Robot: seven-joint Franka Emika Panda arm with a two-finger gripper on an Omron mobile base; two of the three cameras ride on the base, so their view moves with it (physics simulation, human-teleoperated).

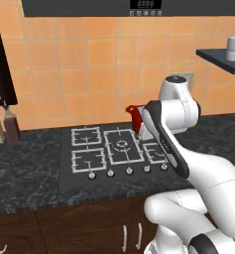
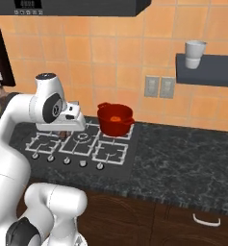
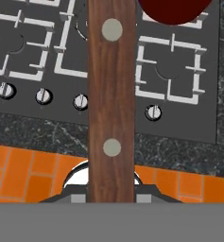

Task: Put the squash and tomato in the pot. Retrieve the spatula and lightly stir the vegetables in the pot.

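Observation:
The red pot (image 2: 104,126) stands on the back right burner of the cooktop (image 2: 110,154), and an orange squash (image 2: 116,118) lies inside it. I cannot make out the tomato against the pot's red inside. In the left base view the pot (image 1: 132,113) peeks out behind my arm. My gripper (image 2: 65,132) hangs low over the cooktop's middle, left of the pot, shut on the spatula. Its brown wooden handle (image 3: 111,94), with two metal rivets, runs up the centre of the hand view from my gripper (image 3: 111,196). The blade is out of view. The pot's dark red side (image 3: 172,9) shows at the top right.
A row of knobs (image 3: 43,96) lines the cooktop's front edge. Two bottles (image 1: 4,126) stand on the dark counter at far left. A wall shelf (image 2: 207,72) at upper right carries a white cup (image 2: 195,54). Wall outlets (image 2: 158,86) sit to the right of the pot.

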